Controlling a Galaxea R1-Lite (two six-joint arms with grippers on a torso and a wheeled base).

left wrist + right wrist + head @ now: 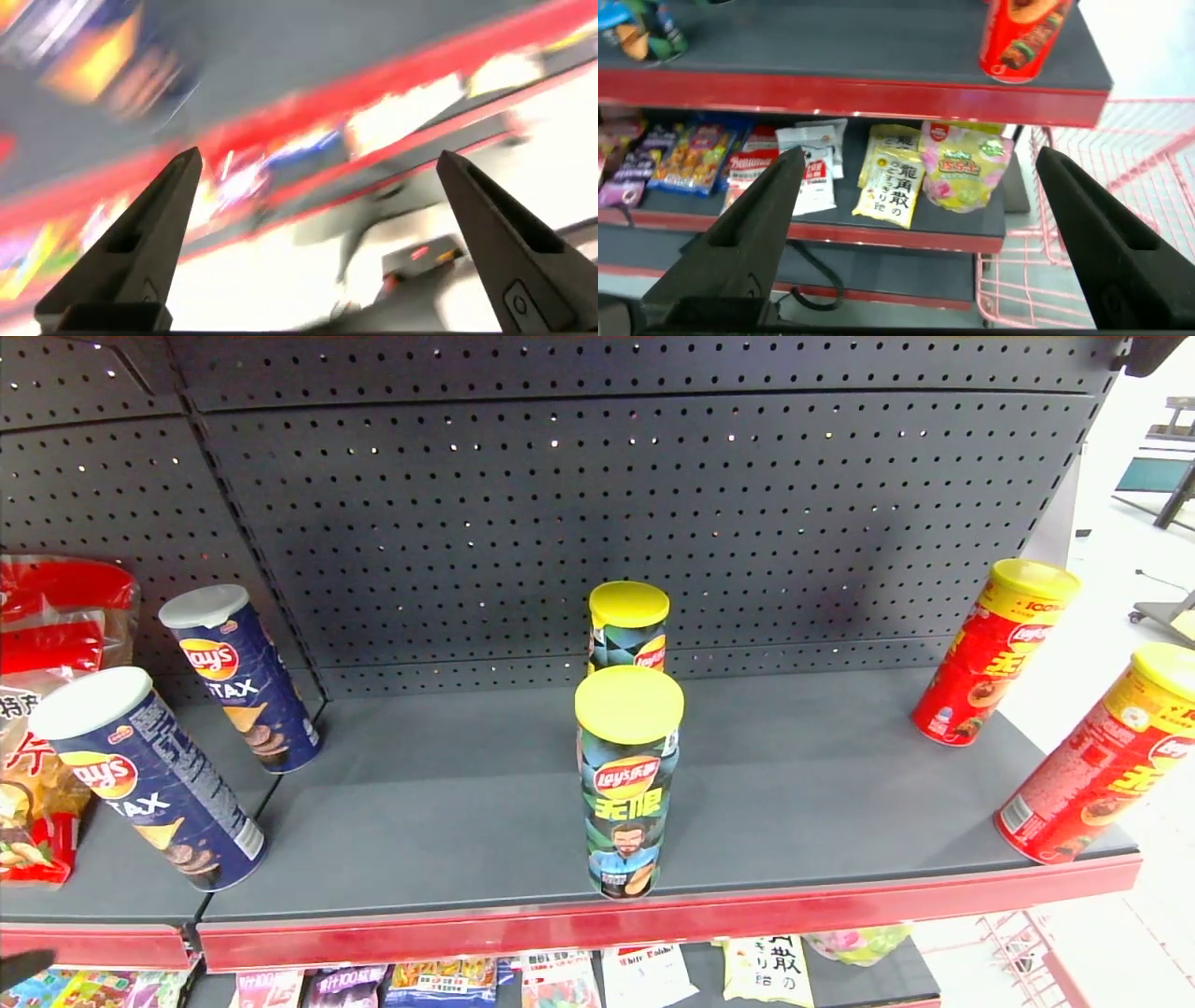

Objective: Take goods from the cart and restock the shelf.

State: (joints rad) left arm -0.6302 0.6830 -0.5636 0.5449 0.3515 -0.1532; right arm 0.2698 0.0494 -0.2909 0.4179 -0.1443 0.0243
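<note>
Plainly, with left claw (pixel 320 157) and right claw (pixel 920 154) spread wide and empty and the cart (pixel 1120 187) low beside the shelf (pixel 794 784), the can (pixel 627 784) at the shelf's front lip was judged easily toppled by a passing arm.

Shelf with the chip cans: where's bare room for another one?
Widest bare patch on the shelf: between the green cans and the red cans. A second lies between the blue cans and the green cans. Crowded at the far left, where snack bags flank the blue cans.
</note>
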